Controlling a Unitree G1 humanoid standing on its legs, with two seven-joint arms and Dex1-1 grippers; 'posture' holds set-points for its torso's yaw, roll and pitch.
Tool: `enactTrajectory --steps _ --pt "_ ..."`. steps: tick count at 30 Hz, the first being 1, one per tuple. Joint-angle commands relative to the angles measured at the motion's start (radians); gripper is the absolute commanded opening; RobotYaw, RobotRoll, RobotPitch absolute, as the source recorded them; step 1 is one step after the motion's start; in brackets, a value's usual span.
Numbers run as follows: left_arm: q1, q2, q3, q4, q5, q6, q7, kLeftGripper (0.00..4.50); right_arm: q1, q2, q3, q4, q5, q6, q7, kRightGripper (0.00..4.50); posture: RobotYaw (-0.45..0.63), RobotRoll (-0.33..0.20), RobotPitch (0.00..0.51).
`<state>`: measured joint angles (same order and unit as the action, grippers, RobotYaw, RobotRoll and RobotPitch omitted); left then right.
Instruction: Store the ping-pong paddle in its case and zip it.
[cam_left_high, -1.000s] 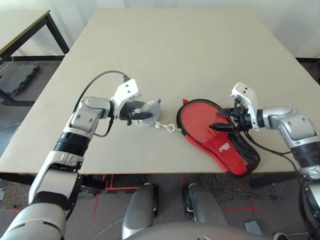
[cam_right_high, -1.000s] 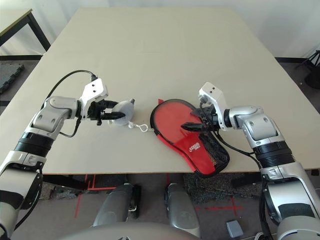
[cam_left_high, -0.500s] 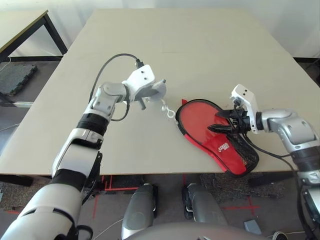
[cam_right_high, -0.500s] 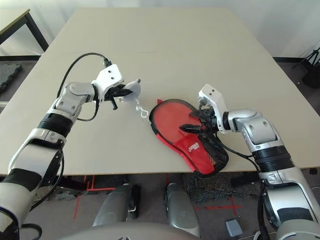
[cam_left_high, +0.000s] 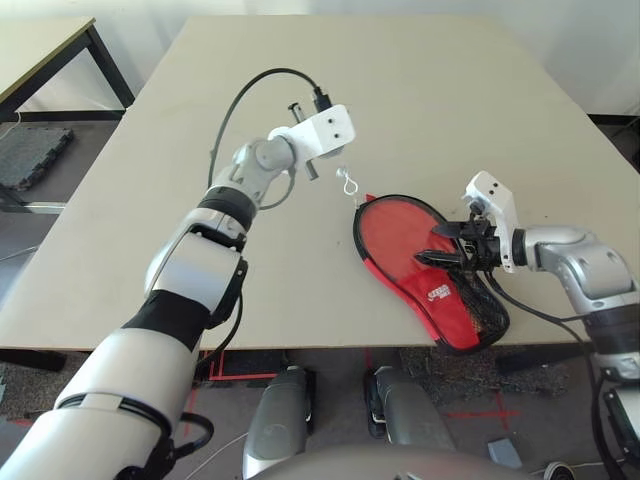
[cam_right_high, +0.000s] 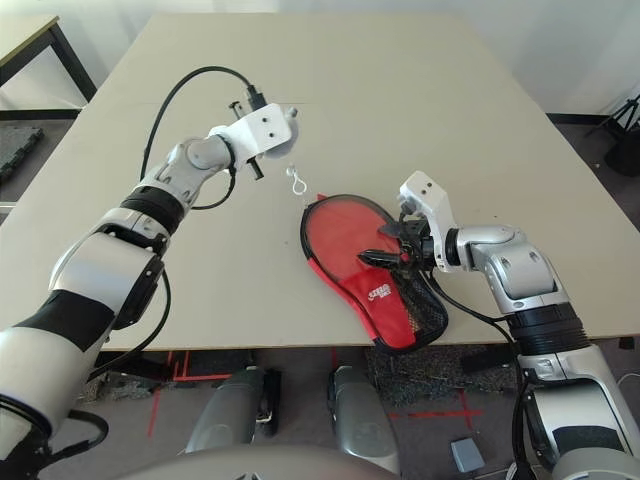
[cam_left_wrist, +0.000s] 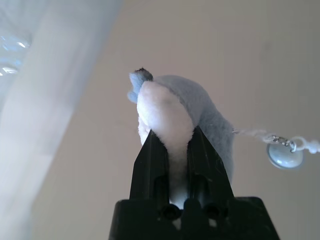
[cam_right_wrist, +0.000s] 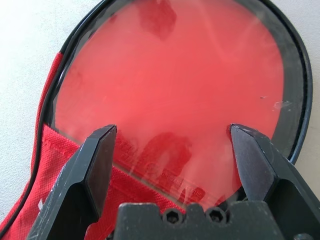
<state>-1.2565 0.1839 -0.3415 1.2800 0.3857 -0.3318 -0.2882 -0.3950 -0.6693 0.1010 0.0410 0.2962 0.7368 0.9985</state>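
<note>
The red case (cam_left_high: 430, 270) is laid flat near the table's (cam_left_high: 420, 100) front edge, with the ping-pong paddle (cam_right_wrist: 175, 95) inside. Above it, the right gripper (cam_left_high: 438, 247) is held wide apart. Farther back, a small grey-white plush toy is squeezed tight by the left gripper (cam_left_wrist: 172, 145).

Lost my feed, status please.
Left tool shut on grey-white plush toy, held above table. Right tool open over paddle in unzipped case.

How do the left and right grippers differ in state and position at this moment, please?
The left gripper is shut on the grey-white plush toy, held above the table; the right gripper is open and holds nothing. The left is raised beyond the case; the right hovers low over the paddle in it.
</note>
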Motion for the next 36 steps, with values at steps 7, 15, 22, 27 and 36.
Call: enactTrajectory --steps 7,15,22,27,36 --pt "-0.013 -0.112 -0.063 0.055 0.096 -0.009 0.046 0.16 0.078 0.015 0.036 -0.032 0.023 0.090 -0.033 4.50 -0.07 0.000 0.148" --pt "0.019 -0.098 -0.129 0.087 0.191 0.064 0.086 0.16 0.089 0.018 0.043 -0.046 0.035 0.106 -0.046 4.50 -0.07 0.000 0.154" --pt "-0.010 -0.110 -0.169 0.096 0.252 0.092 0.125 0.16 0.115 0.007 0.058 -0.058 0.037 0.121 -0.054 4.50 -0.09 0.000 0.156" --pt "-0.042 -0.137 -0.158 0.094 0.261 0.077 0.170 0.16 0.135 -0.004 0.074 -0.073 0.031 0.136 -0.063 4.50 -0.10 0.000 0.158" --pt "-0.112 -0.184 -0.104 0.086 0.222 -0.001 0.269 0.16 0.153 -0.039 0.118 -0.088 0.007 0.132 -0.059 4.50 -0.11 0.000 0.162"
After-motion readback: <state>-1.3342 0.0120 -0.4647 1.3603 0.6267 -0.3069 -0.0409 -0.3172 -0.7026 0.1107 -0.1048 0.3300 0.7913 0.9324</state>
